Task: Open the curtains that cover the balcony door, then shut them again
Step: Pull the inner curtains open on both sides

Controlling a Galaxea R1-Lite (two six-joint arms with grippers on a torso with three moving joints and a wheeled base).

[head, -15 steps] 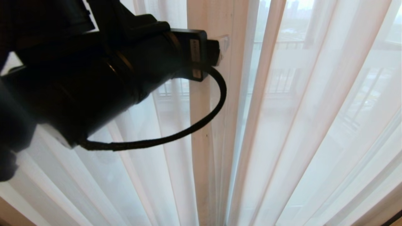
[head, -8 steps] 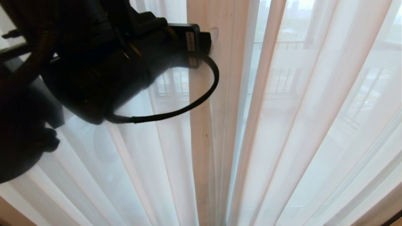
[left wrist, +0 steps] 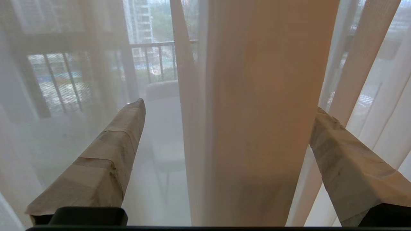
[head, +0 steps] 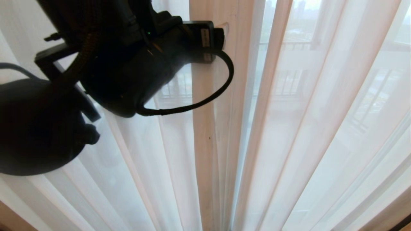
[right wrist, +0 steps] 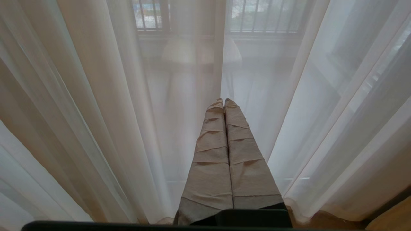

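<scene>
left gripper stands wide open, its two tape-wrapped fingers spread to either side of a thick folded pleat of the curtains, and nothing is clamped between them. in the left wrist view the pleat hangs upright in the gap; one finger lies beside its edge, while the other shows well apart from it in front of thinner sheer fabric. in the head view the dark left arm reaches from the upper left toward that same central fold, its tip against the cloth, with a black cable looping below the wrist. right gripper is pressed shut with its taped fingers together and empty, pointing at the sheer white folds low down near the floor, apart from the work. beyond the grippers the curtains are drawn across the whole view, white see-through pleats fanning out on both sides of the denser beige fold. through the sheer cloth a balcony railing with upright bars and tall buildings show faintly outside. whether the glass itself is open or closed cannot be told.
</scene>
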